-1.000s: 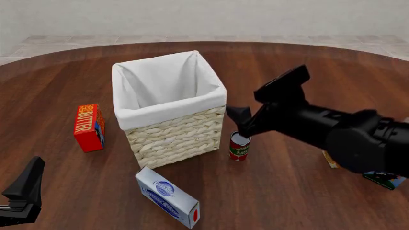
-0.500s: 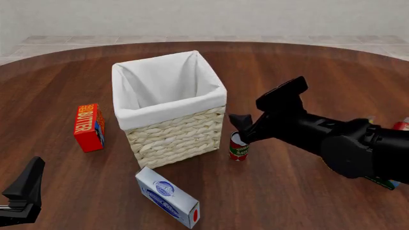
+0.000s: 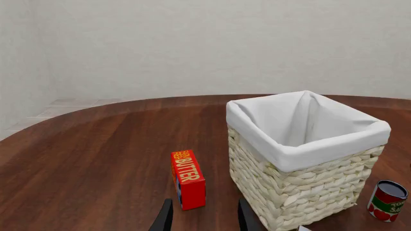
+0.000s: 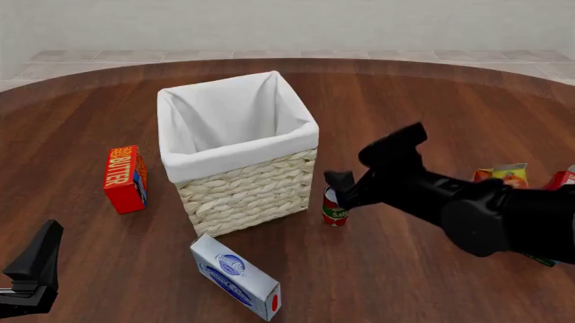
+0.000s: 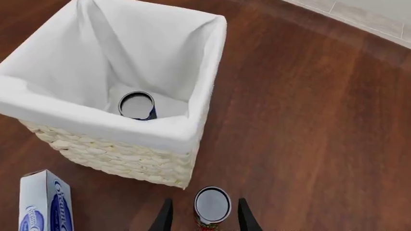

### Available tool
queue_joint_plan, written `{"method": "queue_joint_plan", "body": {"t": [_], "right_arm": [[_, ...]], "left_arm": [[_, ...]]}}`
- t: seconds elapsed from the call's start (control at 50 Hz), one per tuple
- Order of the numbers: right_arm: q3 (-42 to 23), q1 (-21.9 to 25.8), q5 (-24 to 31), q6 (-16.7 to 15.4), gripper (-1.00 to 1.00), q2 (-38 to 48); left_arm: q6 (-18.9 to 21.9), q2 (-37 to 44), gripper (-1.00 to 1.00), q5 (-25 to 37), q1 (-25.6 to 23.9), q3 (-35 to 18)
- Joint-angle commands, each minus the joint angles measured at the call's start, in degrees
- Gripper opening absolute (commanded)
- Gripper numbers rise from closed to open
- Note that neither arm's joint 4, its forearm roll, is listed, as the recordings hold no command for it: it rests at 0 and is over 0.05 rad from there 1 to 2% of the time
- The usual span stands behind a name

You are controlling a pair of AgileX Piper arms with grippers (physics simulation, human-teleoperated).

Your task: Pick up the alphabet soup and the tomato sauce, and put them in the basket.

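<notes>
At the far left, low over the dark brown wooden desk [image 4: 81,262], the left arm's black tool [image 4: 34,272] hangs with its fingers [image 3: 164,219] apart, gripping nothing. Just past it a red upright butter box [image 4: 124,179] stands on the desk, and nearer the front edge a white and blue carton [image 4: 235,277] lies flat. In the middle sits the large square cream wicker basket [image 4: 241,192] with its white cloth liner folded over the rim; the right wrist view looks down into it and shows the small blue can of alphabet soup [image 5: 136,106] standing upright on the bottom, silver top up. Just beside the basket's right corner the slim red and green tomato sauce can [image 4: 334,210] stands on the desk. The right arm's black tool [image 4: 343,188] is right over it, fingers spread to either side of the can's top and not closed on it. At the far right edge some coloured packets [image 4: 503,175] lie behind the arm.
</notes>
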Motion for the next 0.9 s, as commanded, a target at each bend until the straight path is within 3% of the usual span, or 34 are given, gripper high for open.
{"method": "queue_joint_plan", "body": {"t": [0.02, 0.9], "right_arm": [[0.9, -0.5, -2.4, 0.5, 1.0, 2.3], [1.5, -1.6, -6.7, 1.5, 1.0, 9.0]], "left_arm": [[0.0, 0.0, 1.0, 0.0, 0.0, 0.0], [0.0, 0.0, 1.0, 0.0, 0.0, 0.0]]}}
